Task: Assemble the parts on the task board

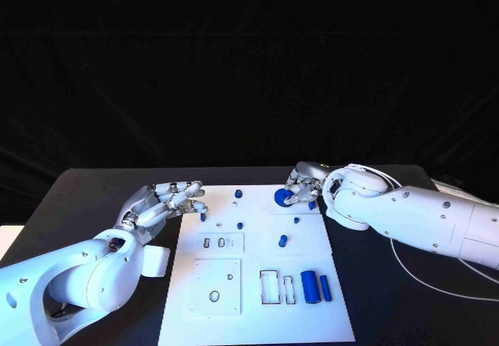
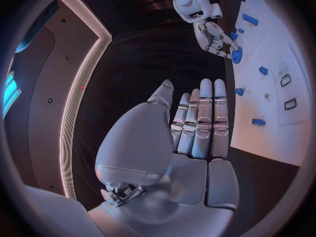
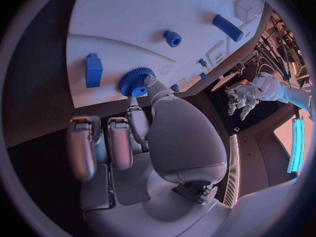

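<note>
- Head view shows the white task board [image 1: 260, 288] in the middle of the black table [image 1: 94, 194], with blue parts spread over it, so the assembly looks only partly done at best.
- At the far right of the board the right hand [image 1: 303, 186] is down on a blue gear [image 1: 282, 197]. In the right wrist view the thumb and one finger touch or pinch the gear [image 3: 137, 82] while the other fingers are curled back; I judge this gear to be the piece now being seated or picked up, but cannot tell whether it is already on its post.
- The left hand [image 1: 169, 202] hovers at the far left edge of the board, holding nothing. The left wrist view shows its fingers [image 2: 204, 121] straight and close together beside the board.
- Small blue pegs [image 1: 239, 193] stand or lie along the far part of the board; whether they are seated cannot be told.
- Near the near right corner lie a blue cylinder [image 1: 310, 286] and a thinner blue bar [image 1: 325, 287], just beside empty outlined slots [image 1: 270, 286], so these seem not yet fitted.
- More empty recesses [image 1: 214, 295] on the near left suggest much remains.
</note>
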Controlling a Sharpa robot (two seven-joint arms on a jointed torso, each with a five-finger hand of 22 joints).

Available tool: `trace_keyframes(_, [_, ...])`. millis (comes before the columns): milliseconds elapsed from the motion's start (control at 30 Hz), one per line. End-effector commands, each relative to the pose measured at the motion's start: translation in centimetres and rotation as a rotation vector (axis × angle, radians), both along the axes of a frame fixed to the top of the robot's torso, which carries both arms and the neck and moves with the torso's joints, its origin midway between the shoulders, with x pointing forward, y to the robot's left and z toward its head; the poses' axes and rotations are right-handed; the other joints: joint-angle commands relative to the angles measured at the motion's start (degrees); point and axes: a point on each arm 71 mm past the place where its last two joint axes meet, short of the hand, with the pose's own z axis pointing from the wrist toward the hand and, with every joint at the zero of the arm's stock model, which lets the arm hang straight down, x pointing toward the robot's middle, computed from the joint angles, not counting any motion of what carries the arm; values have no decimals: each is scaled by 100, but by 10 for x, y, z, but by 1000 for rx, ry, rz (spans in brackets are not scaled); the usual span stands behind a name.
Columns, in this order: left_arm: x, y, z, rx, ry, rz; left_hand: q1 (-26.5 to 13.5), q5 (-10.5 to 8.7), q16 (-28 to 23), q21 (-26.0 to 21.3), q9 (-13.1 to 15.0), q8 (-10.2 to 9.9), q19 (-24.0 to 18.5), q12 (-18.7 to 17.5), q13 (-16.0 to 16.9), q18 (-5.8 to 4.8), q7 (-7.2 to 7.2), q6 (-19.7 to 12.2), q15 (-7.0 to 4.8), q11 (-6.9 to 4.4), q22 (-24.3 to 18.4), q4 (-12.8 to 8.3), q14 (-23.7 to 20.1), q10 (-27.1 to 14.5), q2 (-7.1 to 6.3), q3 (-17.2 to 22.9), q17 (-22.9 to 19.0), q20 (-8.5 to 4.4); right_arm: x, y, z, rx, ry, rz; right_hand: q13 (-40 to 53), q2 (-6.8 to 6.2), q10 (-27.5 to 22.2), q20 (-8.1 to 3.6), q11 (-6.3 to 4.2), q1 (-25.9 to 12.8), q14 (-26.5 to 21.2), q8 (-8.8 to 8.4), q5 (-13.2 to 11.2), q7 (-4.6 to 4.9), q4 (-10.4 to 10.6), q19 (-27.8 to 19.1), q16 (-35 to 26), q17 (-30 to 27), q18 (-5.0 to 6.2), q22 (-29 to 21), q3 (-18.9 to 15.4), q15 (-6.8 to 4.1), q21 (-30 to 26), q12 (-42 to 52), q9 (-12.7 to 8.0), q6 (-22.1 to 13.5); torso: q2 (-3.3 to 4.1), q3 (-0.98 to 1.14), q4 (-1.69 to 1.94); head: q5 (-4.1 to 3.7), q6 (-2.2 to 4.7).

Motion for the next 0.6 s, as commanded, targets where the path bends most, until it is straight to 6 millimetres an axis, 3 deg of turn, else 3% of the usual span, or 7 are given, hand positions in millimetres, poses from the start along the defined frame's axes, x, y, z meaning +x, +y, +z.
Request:
trace_keyframes(33, [-1,-2,1,-8,-8,-22,4,-11,-31,8,-5,-39,-48,-27,5,40,35,7,11,47,8,-42,-39,-9,41,4,5,-9,-2,3,-8,-49,35,16,9,24,42,-19,-5,-9,446,2,-43,3,18,61,35,784,-80,742,30,-12,24,26,-4,52,3,0,-1,6,-9])
trace_keyframes(200, [-1,-2,1,-8,-7,-22,7,-10,-38,7,-4,-42,-55,-28,6,40,35,8,12,47,8,-47,-43,-9,45,5,9,-7,-2,5,-9,-71,12,15,35,35,51,-23,-12,-20,446,12,-69,-7,28,68,37,787,-83,753,38,-16,28,42,1,86,2,-1,2,-2,-14])
trace_keyframes(433, [-1,-2,1,-8,-7,-25,18,-9,-46,6,-4,-46,-63,-31,6,41,36,9,12,47,9,-56,-47,-9,56,10,15,-6,-6,11,-3,-84,-100,27,293,222,200,-70,-85,194,456,85,-285,-88,-75,162,63,842,-113,889,335,-76,82,287,47,299,0,3,2,6,-12])
trace_keyframes(600, [-1,-2,1,-9,-6,-27,23,-8,-49,6,-4,-47,-66,-32,7,41,36,10,12,47,10,-60,-48,-9,62,13,18,-6,-15,24,6,-43,-195,56,461,244,296,-102,-110,199,465,78,-46,-111,-105,234,82,881,-136,990,534,-101,123,449,67,368,-2,4,8,6,-2])
